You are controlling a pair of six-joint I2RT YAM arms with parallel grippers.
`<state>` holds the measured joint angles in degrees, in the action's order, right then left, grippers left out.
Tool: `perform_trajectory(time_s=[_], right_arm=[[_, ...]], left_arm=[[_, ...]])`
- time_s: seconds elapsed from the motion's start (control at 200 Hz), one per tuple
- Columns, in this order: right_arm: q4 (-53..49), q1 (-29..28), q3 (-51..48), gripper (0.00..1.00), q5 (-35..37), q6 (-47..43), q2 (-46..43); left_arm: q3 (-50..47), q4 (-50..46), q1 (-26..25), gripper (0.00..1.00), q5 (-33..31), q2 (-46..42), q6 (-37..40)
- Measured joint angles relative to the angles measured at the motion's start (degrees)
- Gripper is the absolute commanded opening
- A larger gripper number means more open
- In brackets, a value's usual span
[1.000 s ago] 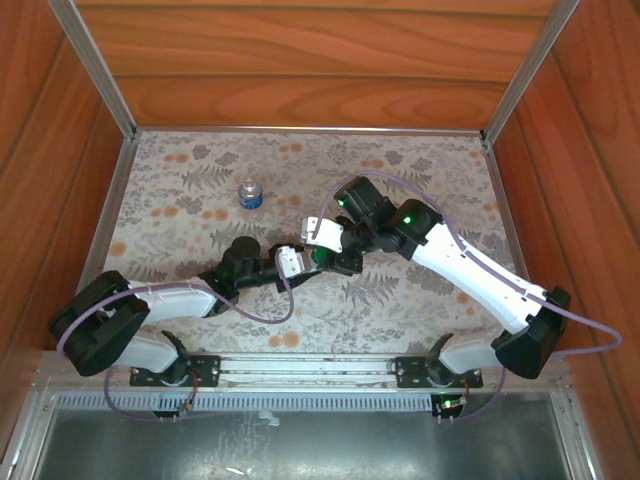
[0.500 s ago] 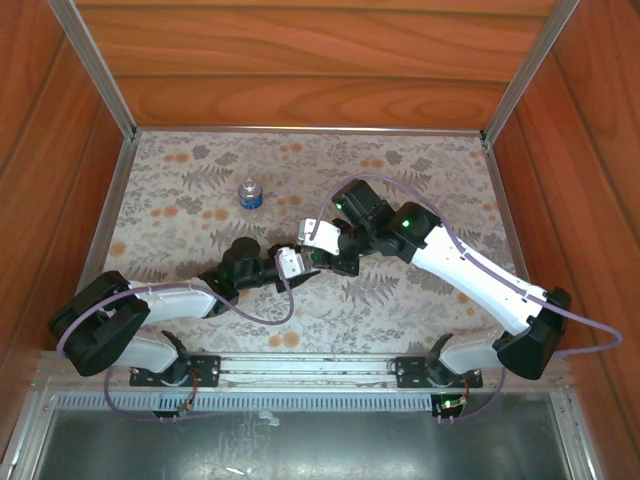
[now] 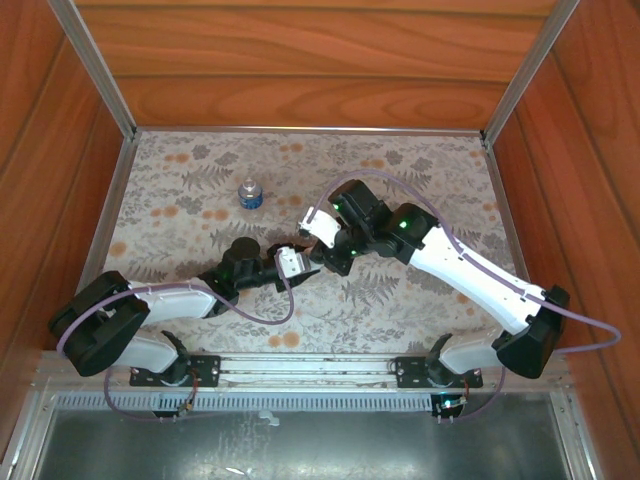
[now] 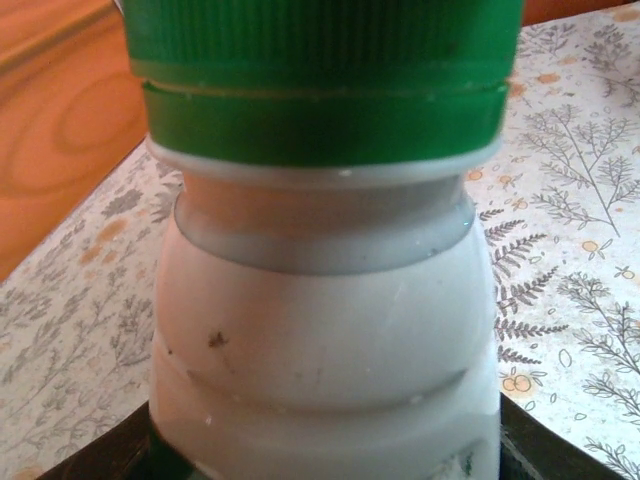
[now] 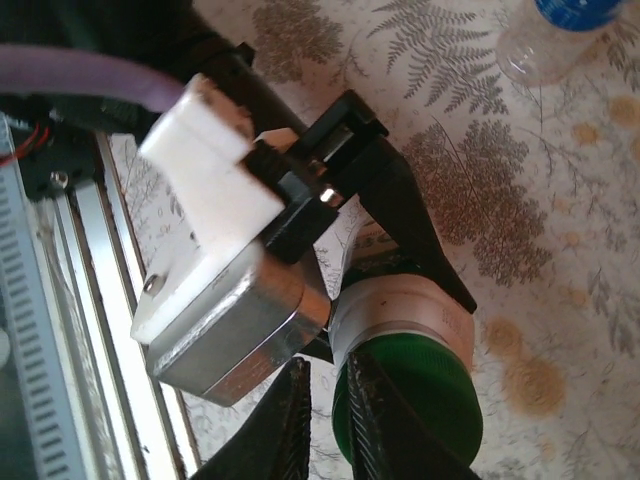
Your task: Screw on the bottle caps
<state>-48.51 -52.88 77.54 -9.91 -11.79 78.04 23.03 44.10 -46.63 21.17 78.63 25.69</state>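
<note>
The two grippers are meeting near the middle of the table point(image 3: 420, 170). The left arm is coming in from about 8 o'clock and the right arm from about 4 o'clock.

The left gripper point(image 3: 297, 260) is holding the white bottle point(image 4: 325, 330). Its dark fingers point(image 4: 110, 455) are standing apart and pressing on both sides of the bottle's lower body. The green cap point(image 4: 320, 40) is sitting on the bottle's neck, and a green ring point(image 4: 320, 125) is lying just under it with a thin seam between the two. If the cap is screwed fully down, I cannot tell.

The right gripper point(image 5: 328, 390) is at the cap, at 1 o'clock from the left gripper in the top view. Its two fingers point(image 5: 290, 420) are drawn almost together, with only a narrow strip of green showing between them. One finger is lying across the cap's side. If they are gripping the cap at all, and how firmly, I cannot tell.

The clear bottle point(image 3: 250, 194) is standing upright on the table at about 11 o'clock from the grippers, well apart from both. It is showing blue around its body. This is the label.
</note>
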Motion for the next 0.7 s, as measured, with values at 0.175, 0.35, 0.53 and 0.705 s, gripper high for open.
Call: perform_trajectory(time_s=[0.175,0.35,0.53,0.705], right_arm=[[2.3,0.0,-0.2,0.22,1.3,11.9,0.0],[1.8,0.0,-0.1,0.55,5.0,19.3,-0.3],[3.8,0.0,-3.9,0.64,6.8,13.7,-5.7],[3.9,0.0,-7.0,0.68,5.3,-0.8,-10.7]], left_arm=[[0.0,0.0,0.0,0.52,-0.9,0.0,0.0],[0.0,0.0,0.0,0.52,-1.4,0.0,0.0],[-0.1,0.0,0.0,0.52,-1.3,0.0,0.0],[-0.1,0.0,0.0,0.52,-0.4,0.0,0.0]])
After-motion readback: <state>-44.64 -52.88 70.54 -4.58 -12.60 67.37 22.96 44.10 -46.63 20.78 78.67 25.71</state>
